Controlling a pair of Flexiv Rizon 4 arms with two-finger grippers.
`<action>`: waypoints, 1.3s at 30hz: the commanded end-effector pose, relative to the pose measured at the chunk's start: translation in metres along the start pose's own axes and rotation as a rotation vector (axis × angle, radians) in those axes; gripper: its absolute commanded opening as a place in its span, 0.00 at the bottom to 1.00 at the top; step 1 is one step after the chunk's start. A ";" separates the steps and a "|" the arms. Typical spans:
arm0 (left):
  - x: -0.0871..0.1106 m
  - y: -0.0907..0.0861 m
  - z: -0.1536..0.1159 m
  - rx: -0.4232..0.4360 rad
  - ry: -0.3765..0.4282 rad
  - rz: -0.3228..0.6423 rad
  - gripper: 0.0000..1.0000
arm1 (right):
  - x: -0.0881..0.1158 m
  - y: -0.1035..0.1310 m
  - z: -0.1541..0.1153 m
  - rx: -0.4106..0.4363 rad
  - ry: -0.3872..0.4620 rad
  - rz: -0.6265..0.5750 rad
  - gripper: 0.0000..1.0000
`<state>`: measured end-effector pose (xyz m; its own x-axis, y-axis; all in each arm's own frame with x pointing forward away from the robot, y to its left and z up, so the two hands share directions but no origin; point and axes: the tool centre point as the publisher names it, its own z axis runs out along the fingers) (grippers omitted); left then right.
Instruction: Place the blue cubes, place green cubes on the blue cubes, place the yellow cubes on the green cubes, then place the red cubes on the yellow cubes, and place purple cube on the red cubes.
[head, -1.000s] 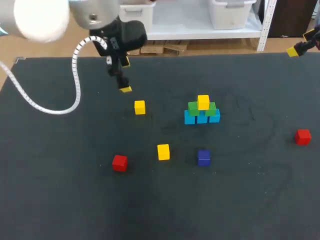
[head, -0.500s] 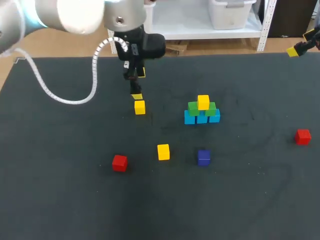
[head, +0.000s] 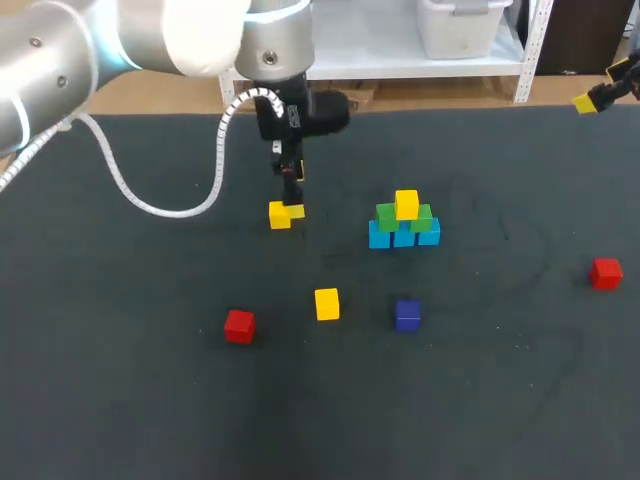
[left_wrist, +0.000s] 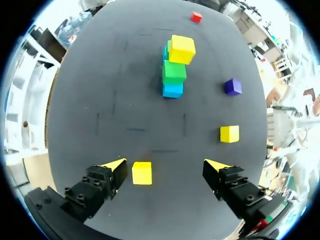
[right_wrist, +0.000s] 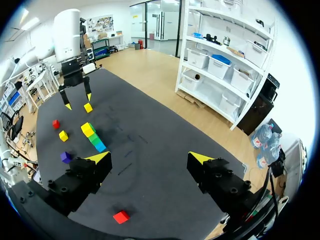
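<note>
Nearest to us on the desk (head: 120, 400), the first red cube (head: 239, 326) lies well in front of the stack (head: 403, 222) and well to its left. The purple cube (head: 407, 315) sits straight in front of the stack, apart from it. The loose yellow cube (head: 327, 303) lies in front of the stack too, a little to its left. The second red cube (head: 605, 273) lies far to the stack's right, slightly in front.

About level with the stack, on its left, our left gripper (left_wrist: 166, 167) hangs over another yellow cube (left_wrist: 142, 173) with its fingers spread wide. That cube lies between them, just beside one finger and well clear of the other.

The stack itself has three blue cubes (head: 403, 238) in a row, two green cubes (head: 389, 216) on those, and a top yellow cube (head: 406, 203).

Beyond the stack and far to its right, near the desk's far edge, our right gripper (right_wrist: 150, 159) is spread open and holds nothing.
</note>
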<state>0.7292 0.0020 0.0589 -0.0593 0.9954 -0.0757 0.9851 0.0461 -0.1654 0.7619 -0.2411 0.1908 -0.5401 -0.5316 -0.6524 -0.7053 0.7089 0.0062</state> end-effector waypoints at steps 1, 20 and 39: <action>-0.002 -0.005 0.006 -0.032 -0.022 -0.036 1.00 | 0.000 0.000 0.000 -0.002 -0.002 -0.001 1.00; 0.020 -0.002 0.013 -0.210 -0.009 -0.071 1.00 | 0.000 0.000 0.000 -0.002 -0.002 -0.001 1.00; 0.020 -0.002 0.015 -0.191 -0.009 -0.056 1.00 | 0.000 0.000 0.000 -0.002 -0.002 -0.001 1.00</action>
<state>0.7248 0.0206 0.0434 -0.1143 0.9901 -0.0809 0.9931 0.1160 0.0170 0.7619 -0.2411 0.1908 -0.5402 -0.5316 -0.6523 -0.7052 0.7089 0.0062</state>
